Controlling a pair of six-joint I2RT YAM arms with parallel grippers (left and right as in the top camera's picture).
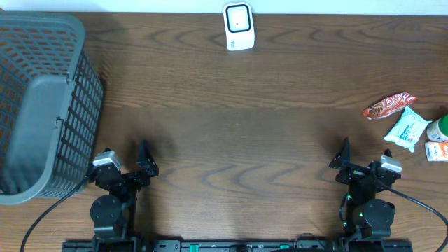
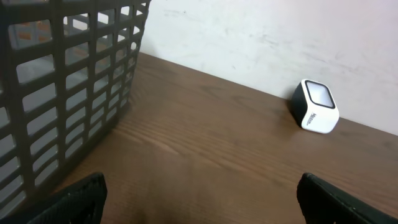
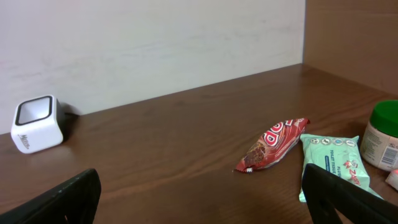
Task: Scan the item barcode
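The white barcode scanner (image 1: 238,26) stands at the far edge of the table, its dark window up; it also shows in the left wrist view (image 2: 317,107) and the right wrist view (image 3: 38,123). Items lie at the right: a red snack packet (image 1: 389,106) (image 3: 273,143), a pale tissue pack (image 1: 407,129) (image 3: 333,165) and a green-lidded jar (image 1: 439,129) (image 3: 382,134). My left gripper (image 1: 126,157) (image 2: 200,186) and right gripper (image 1: 365,157) (image 3: 200,180) rest near the front edge, both open and holding nothing. The right one is short of the items.
A large grey plastic basket (image 1: 42,105) (image 2: 62,93) fills the left end of the table, close beside my left arm. A small orange-labelled item (image 1: 437,151) lies at the right edge. A wooden side wall (image 3: 351,37) rises at the right.
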